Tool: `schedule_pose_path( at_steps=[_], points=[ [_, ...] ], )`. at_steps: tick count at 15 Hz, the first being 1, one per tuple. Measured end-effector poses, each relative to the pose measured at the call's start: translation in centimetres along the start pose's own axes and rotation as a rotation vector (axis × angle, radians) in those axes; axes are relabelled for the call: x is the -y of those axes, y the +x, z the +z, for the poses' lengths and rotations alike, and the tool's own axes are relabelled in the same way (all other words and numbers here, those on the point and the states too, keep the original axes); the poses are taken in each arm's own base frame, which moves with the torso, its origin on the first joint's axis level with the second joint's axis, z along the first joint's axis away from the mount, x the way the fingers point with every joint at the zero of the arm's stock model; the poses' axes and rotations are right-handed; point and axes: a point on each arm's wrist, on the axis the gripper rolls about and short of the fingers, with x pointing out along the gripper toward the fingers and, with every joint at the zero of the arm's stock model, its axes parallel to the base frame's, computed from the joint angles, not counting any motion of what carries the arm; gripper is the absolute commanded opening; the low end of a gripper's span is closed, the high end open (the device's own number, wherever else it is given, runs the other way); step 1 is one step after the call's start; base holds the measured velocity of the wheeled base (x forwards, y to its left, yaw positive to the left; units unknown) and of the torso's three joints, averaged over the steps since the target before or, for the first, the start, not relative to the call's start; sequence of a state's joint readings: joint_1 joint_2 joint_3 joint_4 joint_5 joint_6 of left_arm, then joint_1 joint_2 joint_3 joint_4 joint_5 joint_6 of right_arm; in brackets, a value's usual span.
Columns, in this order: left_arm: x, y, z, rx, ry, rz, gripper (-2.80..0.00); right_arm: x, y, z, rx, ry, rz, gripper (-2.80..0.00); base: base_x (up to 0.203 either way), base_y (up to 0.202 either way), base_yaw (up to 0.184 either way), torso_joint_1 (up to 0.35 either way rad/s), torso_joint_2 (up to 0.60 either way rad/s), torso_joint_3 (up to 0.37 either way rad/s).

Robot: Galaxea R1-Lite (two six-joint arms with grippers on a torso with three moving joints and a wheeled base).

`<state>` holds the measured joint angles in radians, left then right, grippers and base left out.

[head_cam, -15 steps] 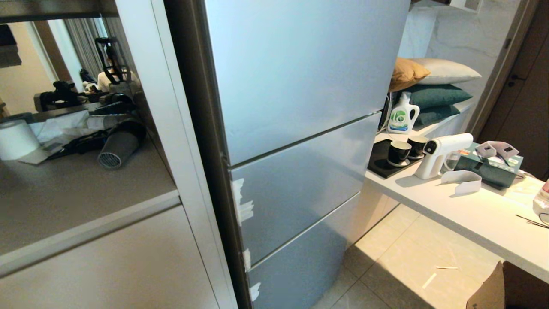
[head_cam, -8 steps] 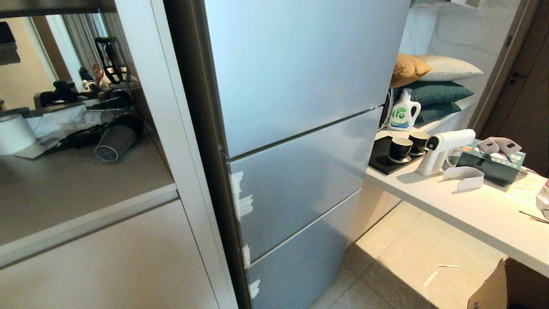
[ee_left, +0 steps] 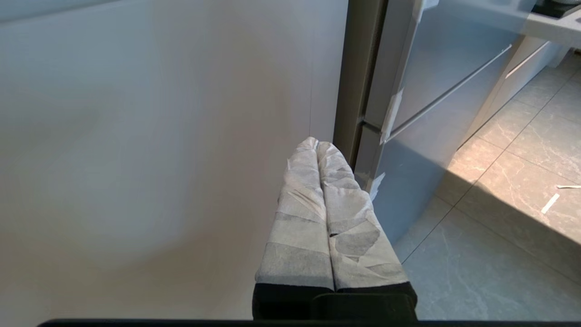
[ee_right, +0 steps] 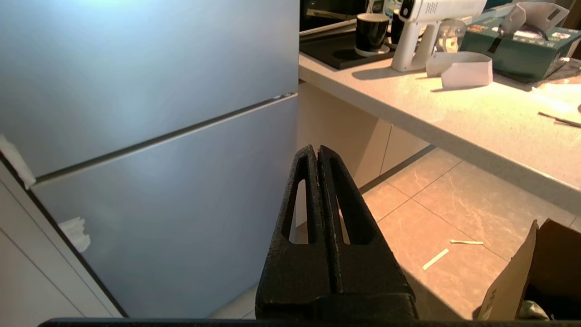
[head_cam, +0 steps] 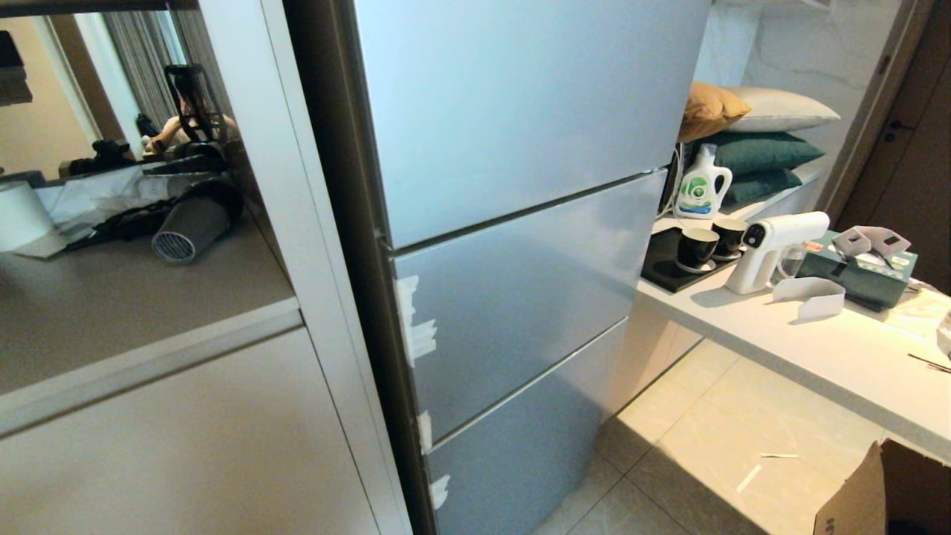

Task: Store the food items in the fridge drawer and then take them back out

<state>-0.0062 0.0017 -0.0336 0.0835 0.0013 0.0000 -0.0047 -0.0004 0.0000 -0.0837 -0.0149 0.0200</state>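
Note:
The fridge drawer (head_cam: 520, 297) is the middle silver-grey panel, closed, with white tape strips (head_cam: 412, 319) on its left edge. It also shows in the left wrist view (ee_left: 435, 54) and the right wrist view (ee_right: 150, 68). The food items are out of view. Neither arm appears in the head view. My left gripper (ee_left: 317, 141), its fingers wrapped in white tape, is shut and empty, low beside the pale cabinet front next to the fridge. My right gripper (ee_right: 316, 147), black, is shut and empty, at about counter height in front of the fridge.
A recessed shelf left of the fridge holds a hair dryer (head_cam: 189, 227) and a paper roll (head_cam: 18, 215); a person (head_cam: 186, 111) shows behind. A white counter (head_cam: 832, 349) on the right carries cups, a spray gun and a tissue box. A cardboard box (head_cam: 884, 490) stands on the tiled floor.
The whole head view has shifted: fridge, shelf and counter sit higher in the picture, so the camera moved. The things themselves stay put.

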Motion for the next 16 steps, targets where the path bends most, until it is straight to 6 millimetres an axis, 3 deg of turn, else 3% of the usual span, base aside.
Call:
schedule_pose_path(
  at_steps=[16],
  points=[
    [0.00,-0.01,0.02,0.000,0.001,0.000,-2.80,0.00,0.00,0.00,0.000,0.000,0.001,-2.80,0.000,0.000,0.000,-0.162,0.37,0.210]
  ],
)
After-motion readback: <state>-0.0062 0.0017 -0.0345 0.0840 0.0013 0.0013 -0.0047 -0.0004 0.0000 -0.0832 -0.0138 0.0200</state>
